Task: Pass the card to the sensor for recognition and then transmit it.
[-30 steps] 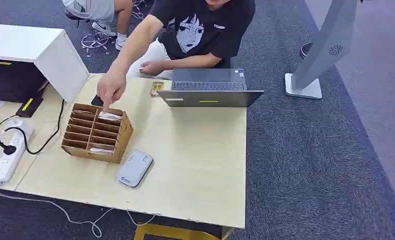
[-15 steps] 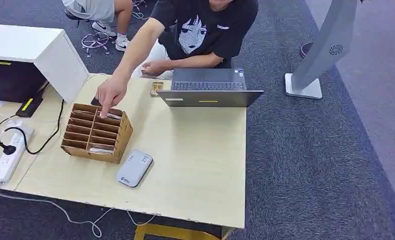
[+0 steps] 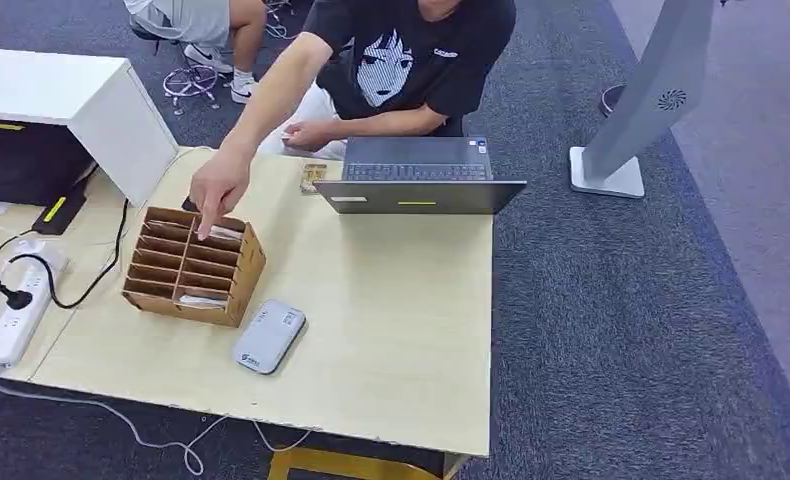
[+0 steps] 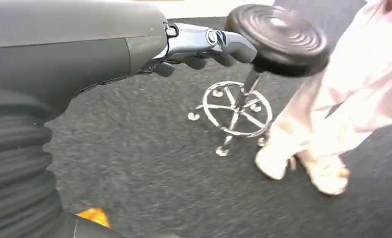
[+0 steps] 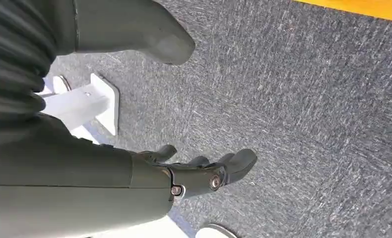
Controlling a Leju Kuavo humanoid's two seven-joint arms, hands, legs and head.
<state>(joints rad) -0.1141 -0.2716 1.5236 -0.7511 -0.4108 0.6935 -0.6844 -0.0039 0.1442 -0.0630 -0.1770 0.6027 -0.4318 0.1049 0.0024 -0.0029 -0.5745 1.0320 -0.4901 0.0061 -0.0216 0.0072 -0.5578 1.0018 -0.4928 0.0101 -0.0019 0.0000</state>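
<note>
One laptop (image 3: 419,172), one card reader (image 3: 269,337)

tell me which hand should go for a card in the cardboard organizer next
Probably the left. The cardboard organizer sits on the table's left half. Both the left hand and right hand hang over carpet, holding nothing. A person's hand is at the organizer, so wait.

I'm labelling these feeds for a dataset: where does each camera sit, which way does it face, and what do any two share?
Head view: high on the body, facing forward and down at the table, card rack, sensor and a person's hand.
Left wrist view: behind the left hand, facing carpet, a stool and a person's legs.
Right wrist view: behind the right hand, facing carpet and a white stand base.
Shared: all show the grey carpet.
</note>
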